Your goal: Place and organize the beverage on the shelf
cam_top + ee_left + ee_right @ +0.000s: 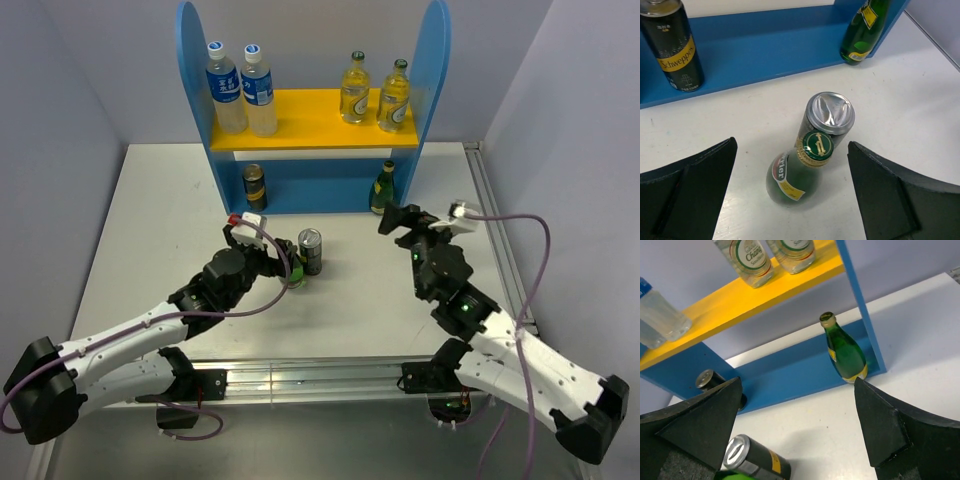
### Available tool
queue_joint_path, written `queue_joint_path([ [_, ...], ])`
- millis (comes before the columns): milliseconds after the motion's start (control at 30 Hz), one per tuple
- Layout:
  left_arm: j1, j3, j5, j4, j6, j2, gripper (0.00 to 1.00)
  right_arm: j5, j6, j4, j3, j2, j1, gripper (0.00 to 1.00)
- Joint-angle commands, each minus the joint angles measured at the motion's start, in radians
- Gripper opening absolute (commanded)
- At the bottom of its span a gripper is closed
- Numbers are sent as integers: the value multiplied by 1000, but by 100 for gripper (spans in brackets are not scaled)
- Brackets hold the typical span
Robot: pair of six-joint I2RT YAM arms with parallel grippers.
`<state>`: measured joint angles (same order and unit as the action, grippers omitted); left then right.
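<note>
The table (pixel 160 220) carries the shelf (pixel 432 90) at its 12 o'clock edge. The upper board (pixel 310 105) holds two blue-labelled plastic bottles (pixel 225 92) toward 9 o'clock and two pale-yellow glass bottles (pixel 355 90) toward 3 o'clock. The lower compartment (pixel 765 45) holds a Schweppes can (pixel 675 47) at its 9 o'clock end and a shelved green bottle (pixel 845 352) at its 3 o'clock end, with a gap between them.

The left gripper (pixel 790 195) hangs with jaws spread wide, straddling the loose green glass bottle (pixel 790 175) without contact. The right gripper (pixel 797 430) is likewise spread and holds nothing, near the shelf's 3 o'clock panel.

Two drinks stand near the table's centre: the loose green glass bottle, upright, and the loose can (pixel 829 116) just beside it at 1 o'clock. We cannot tell whether they touch.

We judge the step in hand to be grasping the green bottle. Procedure:
- Lower the jaws to the wide body, below the neck.
- Keep the 3 o'clock finger clear of the can, since a nudge could tip either.
- Close squarely.
- Lift straight before travelling to the compartment.
</note>
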<state>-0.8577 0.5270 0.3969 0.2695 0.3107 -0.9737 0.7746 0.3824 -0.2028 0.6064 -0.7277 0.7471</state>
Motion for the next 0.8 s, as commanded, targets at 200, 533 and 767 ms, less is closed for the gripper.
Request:
queue_joint_path([
  [200, -26, 16, 23, 86, -9, -84, 98, 46, 89, 316, -22, 238, 21, 100],
  [533, -26, 21, 105, 204, -9, -220, 79, 37, 90, 312, -40, 255, 23, 100],
  [767, -26, 41, 105, 200, -19, -235, 14, 31, 93, 307, -53, 261, 21, 100],
])
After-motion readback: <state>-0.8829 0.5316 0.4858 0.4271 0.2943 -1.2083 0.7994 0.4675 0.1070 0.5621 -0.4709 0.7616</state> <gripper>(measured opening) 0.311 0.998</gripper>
